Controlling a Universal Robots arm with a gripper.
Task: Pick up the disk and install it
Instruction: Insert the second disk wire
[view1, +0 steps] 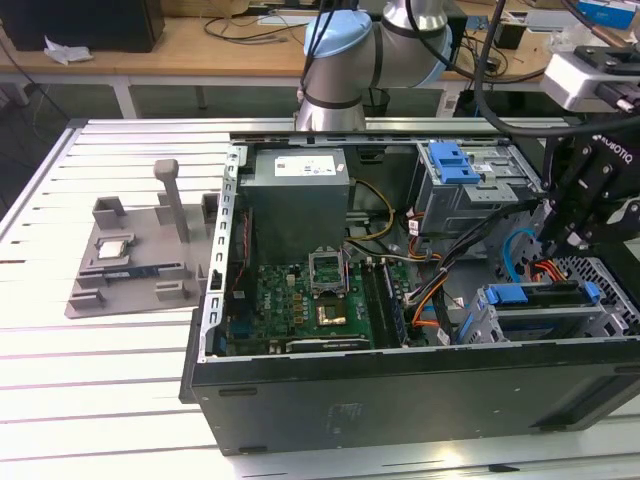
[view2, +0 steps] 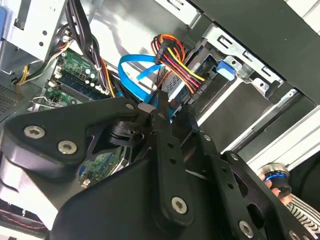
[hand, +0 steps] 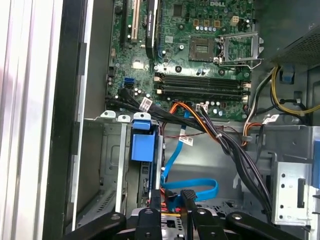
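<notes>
The disk (view1: 540, 295) sits in the drive bay at the front corner of the open computer case (view1: 400, 385), on the exterior view's right, blue rails on top. The black gripper (view1: 557, 238) hangs just above it. I cannot tell if the gripper holds anything. In the first wrist view, a blue cable (hand: 192, 189) curls near the gripper (hand: 171, 200). The power supply's white label (view1: 305, 167) is too small to read.

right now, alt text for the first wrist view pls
The claw hangs inside an open computer case, its black fingertips close together above a drive bay that holds the disk's blue rail. A blue flat cable loops beside them, and the green motherboard with its empty processor socket lies beyond.
</notes>
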